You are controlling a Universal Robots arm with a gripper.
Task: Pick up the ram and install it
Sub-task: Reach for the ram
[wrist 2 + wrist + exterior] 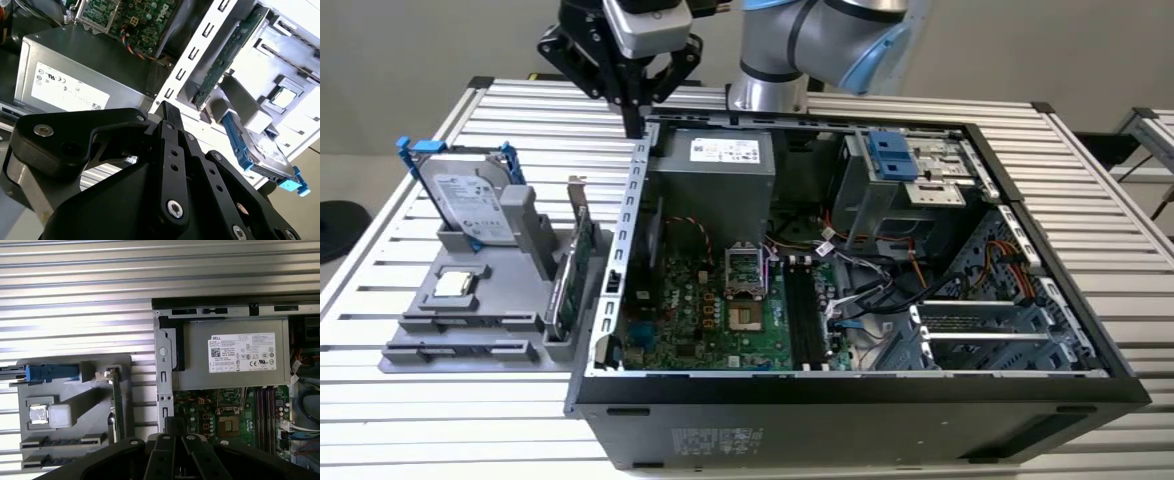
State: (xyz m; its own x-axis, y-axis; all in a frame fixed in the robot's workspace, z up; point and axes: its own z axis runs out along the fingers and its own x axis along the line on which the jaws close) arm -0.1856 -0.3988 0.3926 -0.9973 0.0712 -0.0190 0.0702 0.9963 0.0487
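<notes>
The gripper (635, 125) hangs pinched shut, empty, right above the case wall (635, 200); dropping here could strike metal, missing the memory slots (805, 320).

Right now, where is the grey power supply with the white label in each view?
Exterior view: power supply in the case's far corner, toward the exterior view's left.
Second wrist view: power supply just beyond the pincer, beside the case wall.
First wrist view: power supply between case rim and motherboard.
Shared landmark: the blue-railed hard drive.
</notes>
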